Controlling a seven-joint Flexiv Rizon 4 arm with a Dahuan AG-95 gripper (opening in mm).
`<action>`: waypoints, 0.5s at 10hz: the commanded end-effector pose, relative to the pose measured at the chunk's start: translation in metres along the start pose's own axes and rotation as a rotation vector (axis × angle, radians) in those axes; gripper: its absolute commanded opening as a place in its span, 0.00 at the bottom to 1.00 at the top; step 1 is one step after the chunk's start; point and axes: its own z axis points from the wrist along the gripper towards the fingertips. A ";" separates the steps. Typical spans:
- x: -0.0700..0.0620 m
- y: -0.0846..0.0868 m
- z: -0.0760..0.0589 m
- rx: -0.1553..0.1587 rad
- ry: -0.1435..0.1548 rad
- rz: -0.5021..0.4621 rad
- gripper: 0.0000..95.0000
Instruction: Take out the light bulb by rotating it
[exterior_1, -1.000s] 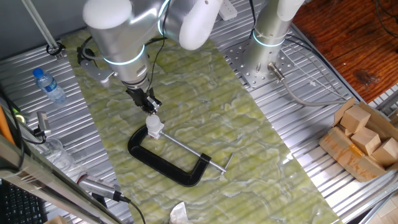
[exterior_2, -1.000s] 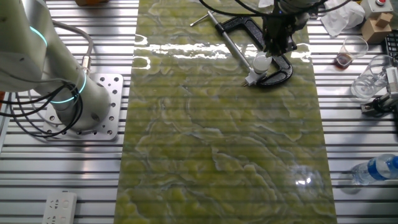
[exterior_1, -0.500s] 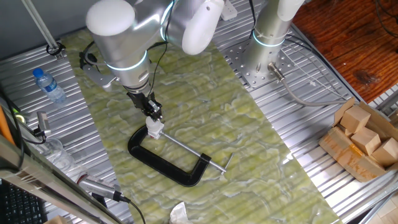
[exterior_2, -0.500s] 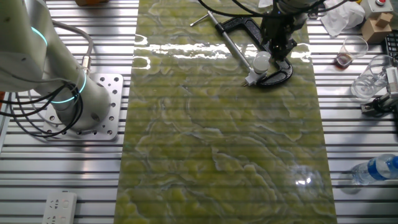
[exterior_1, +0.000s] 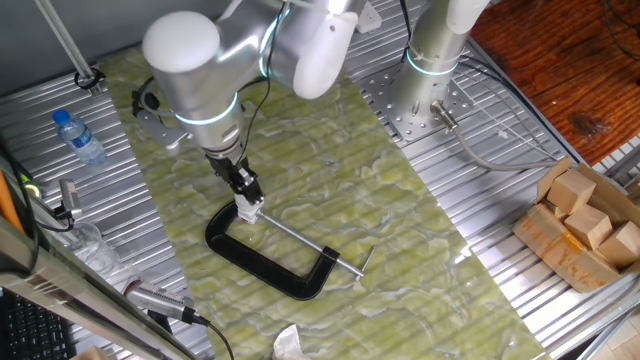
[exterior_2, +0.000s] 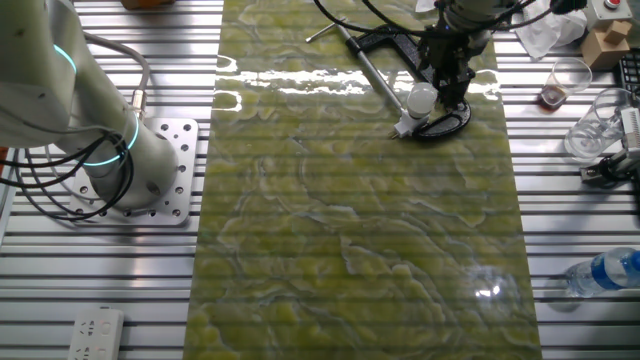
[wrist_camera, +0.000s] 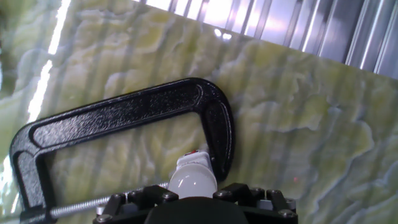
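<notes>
The light bulb is small, frosted and white, and sits in a boxy white socket held by the black C-clamp on the green mat. In the hand view the bulb shows between my two black fingers, which stand open, clear of its sides, with the clamp arching beyond it. My gripper comes down on the bulb from above and is open. In one fixed view my gripper hides most of the bulb, and only the socket shows below it.
A second arm's base stands on the grooved table. A water bottle and a cardboard box of wooden blocks lie at the sides. Crumpled paper lies by the mat's edge. A glass cup stands near the clamp.
My wrist and arm have come down a little toward the bulb while the gripper has opened. The clamp and socket have not moved.
</notes>
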 end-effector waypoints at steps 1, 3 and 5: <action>0.000 -0.001 0.005 0.001 0.002 0.018 0.80; -0.001 0.001 0.010 -0.001 0.002 0.034 0.80; -0.002 0.001 0.014 -0.003 0.004 0.041 0.80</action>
